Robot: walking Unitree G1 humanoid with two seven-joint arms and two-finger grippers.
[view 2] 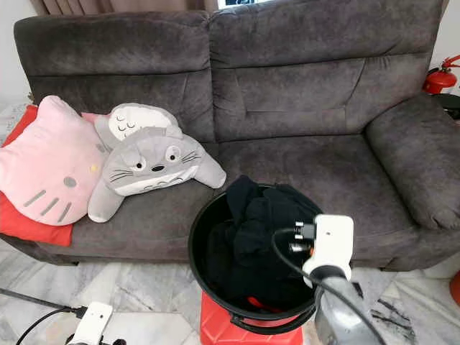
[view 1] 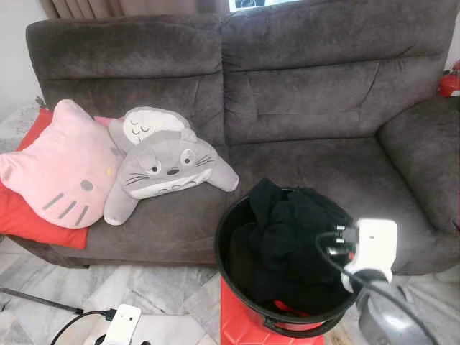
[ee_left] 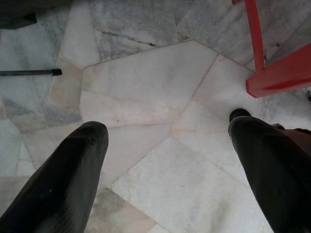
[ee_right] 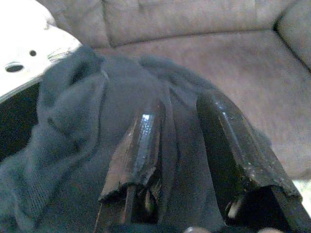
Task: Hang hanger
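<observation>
From the head cameras, a dark grey sofa [view 1: 302, 108] stood straight ahead, and on its seat to the robot's left lay a pink cat cushion [view 1: 61, 169] over a red cushion [view 1: 29, 215], with a grey plush toy [view 1: 165, 169] leaning against them. In front of the sofa, a black bucket [view 1: 230, 266] sat on a red stool [view 1: 241, 320], heaped with black clothing [view 1: 295, 230]. No hanger could be made out among the cloth. The right arm's white wrist block [view 1: 374, 248] was up at the bucket's rim on the robot's right, black cable trailing behind it, its fingers at the clothes. Down low on the left, the left arm's wrist block [view 1: 122, 322] hung over the marble floor [view 1: 158, 295].

Over to the left wrist view: the left gripper [ee_left: 165, 141] was spread wide, two black fingers [ee_left: 73, 165] well apart, nothing between them, pale marble floor beneath and a red stool leg beside one finger.

And the right wrist view: the right gripper [ee_right: 180, 141] was at the dark cloth, fingers [ee_right: 141, 141] parted a little with a fold of fabric lying in the gap. Whether it was actually pinching that fold, I could not tell. Sofa seat lay beyond.
</observation>
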